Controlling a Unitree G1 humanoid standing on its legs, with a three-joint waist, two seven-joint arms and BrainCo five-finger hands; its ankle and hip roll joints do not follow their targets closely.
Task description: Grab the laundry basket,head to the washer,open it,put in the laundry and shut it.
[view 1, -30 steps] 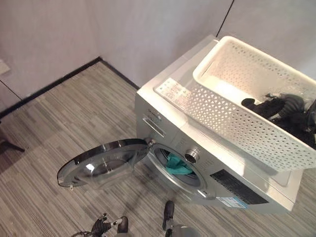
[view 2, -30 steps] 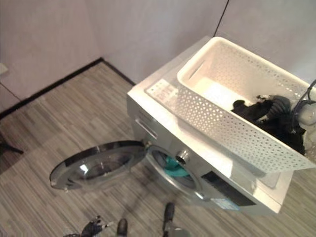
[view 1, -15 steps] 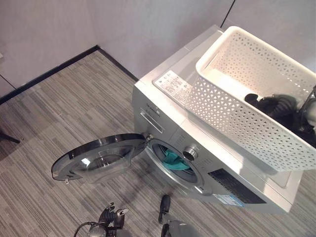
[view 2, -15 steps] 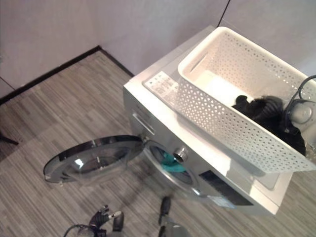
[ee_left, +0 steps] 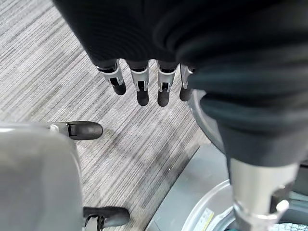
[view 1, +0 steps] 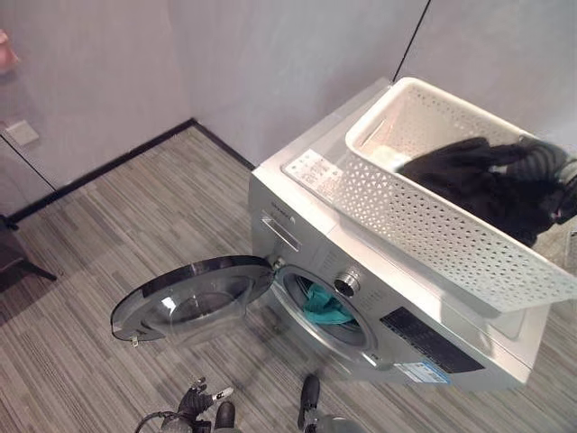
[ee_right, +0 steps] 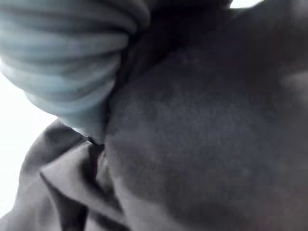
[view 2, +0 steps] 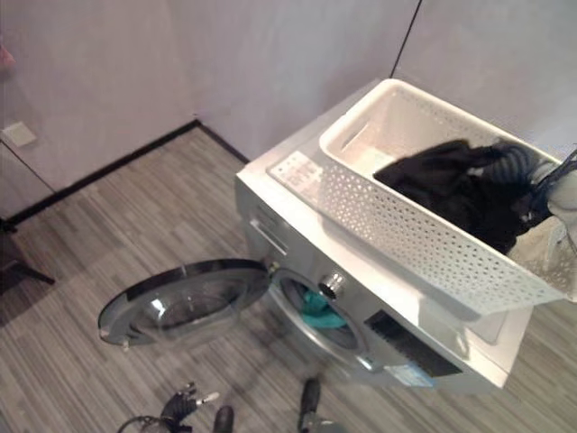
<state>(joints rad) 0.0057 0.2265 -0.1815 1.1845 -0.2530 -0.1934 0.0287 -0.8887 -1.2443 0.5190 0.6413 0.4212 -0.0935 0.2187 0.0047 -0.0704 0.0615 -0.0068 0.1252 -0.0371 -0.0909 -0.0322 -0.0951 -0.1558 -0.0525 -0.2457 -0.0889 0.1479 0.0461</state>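
One white basket tops the open washer on striped floor; left hand fingers relaxed.

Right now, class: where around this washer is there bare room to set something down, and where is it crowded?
Free: the washer top between its left edge and the white basket, and the floor between wall and open door. Crowded: the basket's right end, heaped with dark clothes; the drum mouth, where a teal garment lies.
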